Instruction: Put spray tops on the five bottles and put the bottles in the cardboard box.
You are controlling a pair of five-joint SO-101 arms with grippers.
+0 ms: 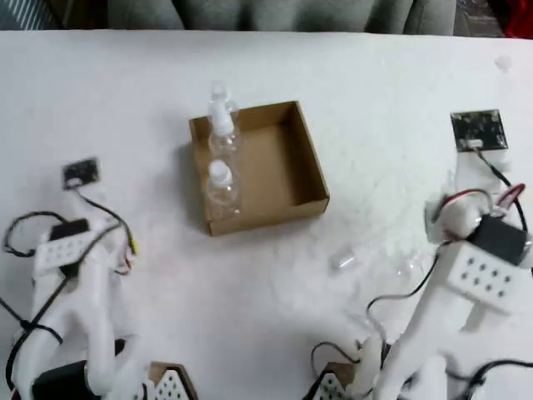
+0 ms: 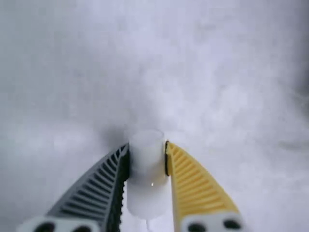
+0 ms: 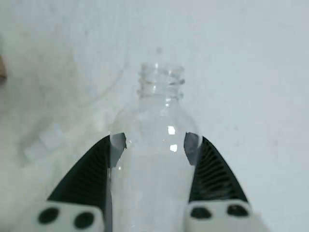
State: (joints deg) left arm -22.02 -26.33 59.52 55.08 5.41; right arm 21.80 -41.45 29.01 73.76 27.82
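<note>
The left gripper [image 2: 146, 152] is closed down narrow on a spray top [image 2: 145, 188], its ribbed grey finger [image 2: 104, 183] and ribbed yellow finger [image 2: 193, 186] pressing the sides of the smooth white cylinder, which pokes out past the tips over the table [image 2: 154, 58]; the right gripper [image 3: 152, 140] is clamped around the shoulder of a bottle [image 3: 161, 84], black ridged fingers [image 3: 89, 174] on either side of the clear plastic body, the threaded neck bare and uncapped beyond the tips; in the high view the left arm [image 1: 71, 267] is folded low at the near left of the table, wires looping off it, and the right arm [image 1: 475, 279] leans over the near right; the cardboard box [image 1: 279, 167], shallow, square and open, sits mid-table, farther back than both arms; two capped bottles [image 1: 221, 187] lie end to end along its left wall, the far one's white top poking over the rim; a loose spray top [image 1: 341, 262] lies on the white table between box and right arm
</note>
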